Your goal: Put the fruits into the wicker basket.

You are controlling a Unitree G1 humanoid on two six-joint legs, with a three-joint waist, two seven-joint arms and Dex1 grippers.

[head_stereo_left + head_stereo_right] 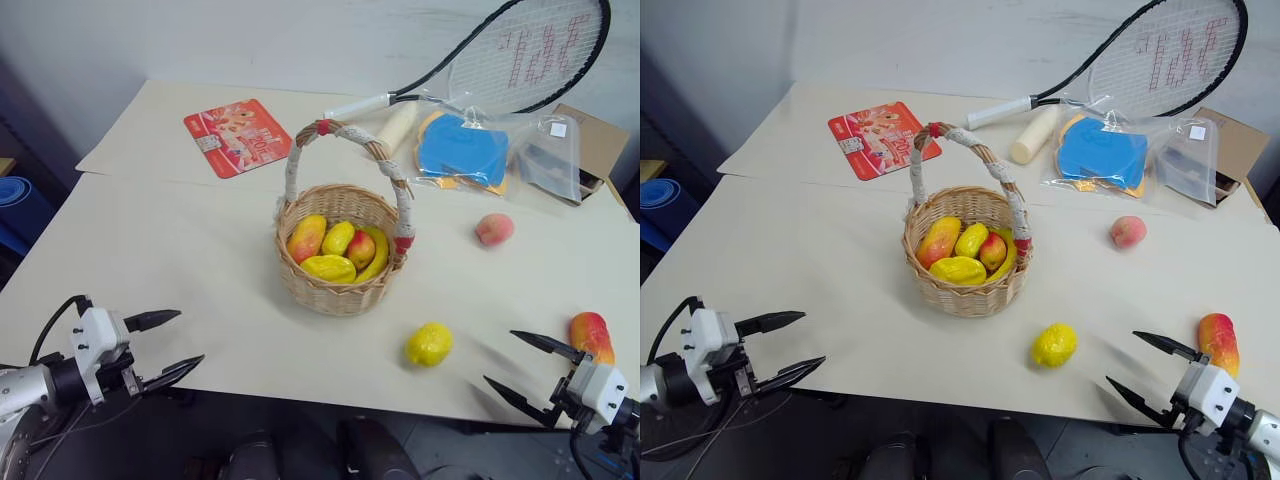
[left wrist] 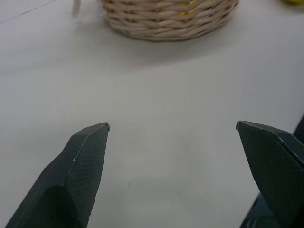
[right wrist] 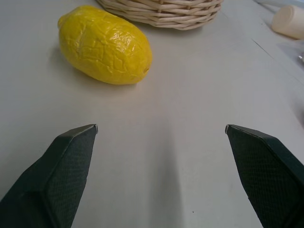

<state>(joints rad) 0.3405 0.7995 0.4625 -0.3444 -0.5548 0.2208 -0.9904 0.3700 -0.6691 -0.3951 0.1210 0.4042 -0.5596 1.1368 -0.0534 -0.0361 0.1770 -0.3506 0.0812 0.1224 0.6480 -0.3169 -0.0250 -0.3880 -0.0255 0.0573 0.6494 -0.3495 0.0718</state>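
The wicker basket [image 1: 340,255] stands mid-table with several yellow and red-yellow fruits [image 1: 335,250] inside it. Loose on the table lie a bumpy yellow lemon [image 1: 429,344] in front of the basket to the right, a pink peach [image 1: 494,229] farther back on the right, and a red-to-yellow mango [image 1: 591,335] near the right front edge. My right gripper [image 1: 512,362] is open at the front edge, between lemon and mango, with the lemon [image 3: 105,44] just ahead of it. At the front left edge my left gripper [image 1: 185,342] is open and empty, facing the basket [image 2: 166,19].
At the back lie a red printed card [image 1: 237,137], a tennis racket [image 1: 500,60], a cream cylinder [image 1: 395,128], a plastic bag with a blue item [image 1: 465,150] and a cardboard box [image 1: 592,140]. Bare table lies between the left gripper and the basket.
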